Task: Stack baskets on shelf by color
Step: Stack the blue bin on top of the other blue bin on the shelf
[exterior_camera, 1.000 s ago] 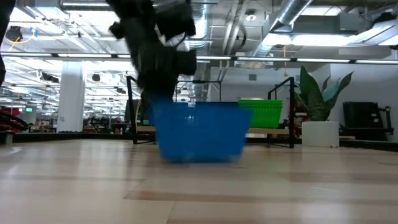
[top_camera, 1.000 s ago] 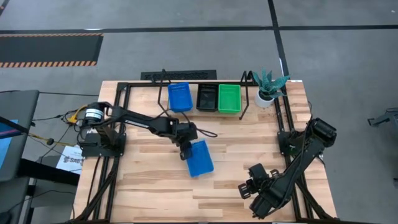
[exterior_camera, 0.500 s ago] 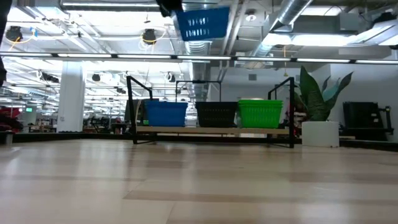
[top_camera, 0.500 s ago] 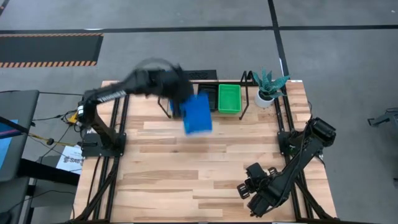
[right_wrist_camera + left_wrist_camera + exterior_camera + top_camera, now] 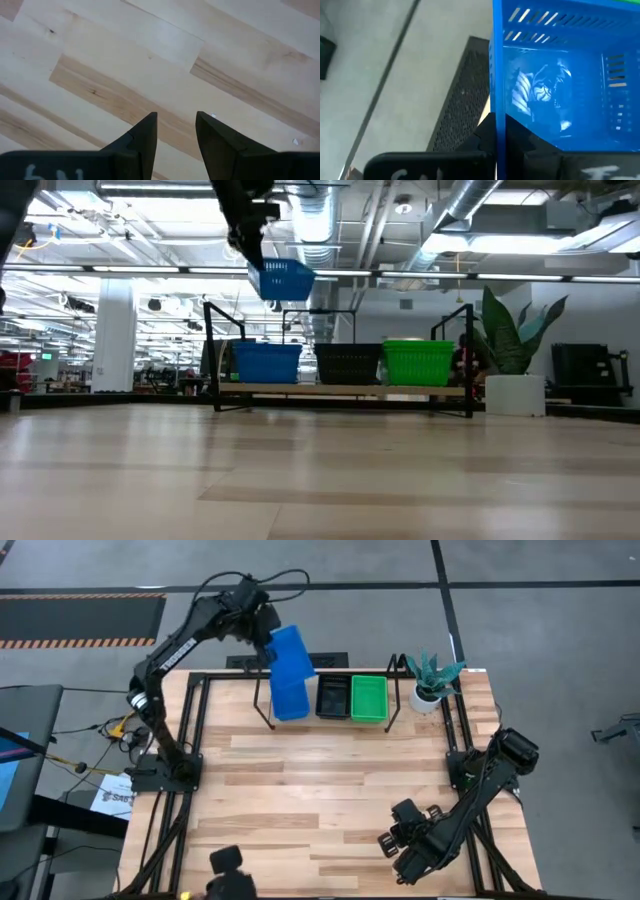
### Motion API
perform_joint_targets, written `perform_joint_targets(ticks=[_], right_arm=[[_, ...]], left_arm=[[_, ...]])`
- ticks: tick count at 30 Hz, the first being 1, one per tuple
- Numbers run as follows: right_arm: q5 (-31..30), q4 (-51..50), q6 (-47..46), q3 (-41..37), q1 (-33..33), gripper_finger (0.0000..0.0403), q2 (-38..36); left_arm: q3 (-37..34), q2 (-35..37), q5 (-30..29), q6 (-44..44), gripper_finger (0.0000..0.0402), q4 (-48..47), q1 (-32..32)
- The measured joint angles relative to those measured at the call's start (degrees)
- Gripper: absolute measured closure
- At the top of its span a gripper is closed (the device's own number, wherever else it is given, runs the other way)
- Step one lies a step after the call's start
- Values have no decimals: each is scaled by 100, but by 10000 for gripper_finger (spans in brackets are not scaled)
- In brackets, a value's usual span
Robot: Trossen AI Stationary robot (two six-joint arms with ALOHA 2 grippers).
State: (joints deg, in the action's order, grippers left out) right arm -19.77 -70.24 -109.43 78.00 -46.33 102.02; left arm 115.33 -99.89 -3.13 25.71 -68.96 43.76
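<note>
My left gripper [image 5: 265, 638] is shut on a blue basket [image 5: 292, 655], high above the shelf's left end; the low view shows the basket [image 5: 282, 279] well above the rack. On the shelf [image 5: 262, 705] sit, side by side, a blue basket [image 5: 290, 706], a black basket [image 5: 332, 697] and a green basket [image 5: 369, 698], resting on their bottoms. My right gripper [image 5: 392, 840] is open and empty, low over the table near its front right [image 5: 175, 125]. My left gripper holds the blue basket by one side wall [image 5: 498, 131], near its rim. One finger is inside the basket and one outside, pinching the wall. The basket is lifted clear, hanging beside and below the fingers, slightly tilted, above the blue basket on the shelf.
A plant in a white pot [image 5: 430, 680] stands at the far right, beside the shelf's right loop. A small dark object [image 5: 228, 872] shows at the table's near edge. The bare wood table [image 5: 320, 790] stretches between the shelf and my right arm.
My left gripper has lifted the blue basket off the middle of the table, carried it high up and toward the far edge, and now holds it above the shelf's left end. The basket has gone from resting on the table to hanging clear.
</note>
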Motion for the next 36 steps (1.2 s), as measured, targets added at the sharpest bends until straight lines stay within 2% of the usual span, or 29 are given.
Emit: perform_joint_targets(ticks=[7, 14, 18, 36], right_arm=[[-2, 64, -4, 0, -2, 244, 0], [-7, 122, -47, 0, -5, 244, 0], [-9, 153, -65, 0, -20, 244, 0], [-28, 148, 42, 0, -20, 244, 0]], left_arm=[[0, -608, 80, 317, 401, -302, 38], [-4, -1079, 447, 405, 401, -648, 34], [-9, -1091, 612, 428, 401, -703, 32], [-11, -1089, 597, 374, 401, -709, 143]])
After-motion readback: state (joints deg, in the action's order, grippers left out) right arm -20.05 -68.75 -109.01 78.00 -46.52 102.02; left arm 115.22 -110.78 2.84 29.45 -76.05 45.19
